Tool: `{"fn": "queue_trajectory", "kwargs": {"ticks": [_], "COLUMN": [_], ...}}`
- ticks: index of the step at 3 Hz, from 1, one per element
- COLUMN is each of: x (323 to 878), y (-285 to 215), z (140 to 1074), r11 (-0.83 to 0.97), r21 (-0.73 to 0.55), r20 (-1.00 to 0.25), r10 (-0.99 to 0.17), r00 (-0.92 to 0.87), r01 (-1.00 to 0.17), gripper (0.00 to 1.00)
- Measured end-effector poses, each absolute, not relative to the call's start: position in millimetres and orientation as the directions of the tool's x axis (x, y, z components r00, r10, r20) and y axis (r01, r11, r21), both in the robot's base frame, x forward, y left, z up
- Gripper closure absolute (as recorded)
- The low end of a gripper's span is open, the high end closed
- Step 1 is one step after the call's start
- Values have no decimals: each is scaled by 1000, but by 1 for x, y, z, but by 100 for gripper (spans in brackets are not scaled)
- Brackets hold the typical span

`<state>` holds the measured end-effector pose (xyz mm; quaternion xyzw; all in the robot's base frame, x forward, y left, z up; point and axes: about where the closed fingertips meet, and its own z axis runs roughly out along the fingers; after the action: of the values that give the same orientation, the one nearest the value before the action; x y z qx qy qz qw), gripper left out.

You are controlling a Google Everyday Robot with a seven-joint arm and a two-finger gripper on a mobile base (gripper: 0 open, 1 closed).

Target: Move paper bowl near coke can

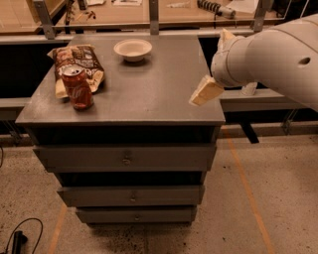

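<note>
The paper bowl (132,49) is off-white, shallow and upright at the back middle of the grey cabinet top (149,94). The red coke can (77,87) stands upright near the front left, well apart from the bowl. My gripper (215,63) hangs over the right edge of the cabinet top, to the right of and nearer than the bowl. Its two cream fingers stand apart, one low (205,91) and one high (226,36), with nothing between them. The white arm (278,54) hides the wrist.
A crinkled brown snack bag (74,62) lies behind and against the can at the left. The cabinet has several drawers (126,158) below. A wooden bench with rails (149,15) runs behind. A cable (20,233) lies on the floor at the lower left.
</note>
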<state>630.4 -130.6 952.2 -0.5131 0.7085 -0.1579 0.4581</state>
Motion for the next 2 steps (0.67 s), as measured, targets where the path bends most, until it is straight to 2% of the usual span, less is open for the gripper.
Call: {"fn": "queue_trajectory", "kwargs": {"ticks": [1,2], "x": [664,707], "y": [-117,-100], "z": [965,982], "r11": [433,385], "r21": [-731,-813], "r20": [-547,-517], "r10": [-834,-822], "r00": [75,239], "r01": [-527,-437], "gripper": [0,0]}}
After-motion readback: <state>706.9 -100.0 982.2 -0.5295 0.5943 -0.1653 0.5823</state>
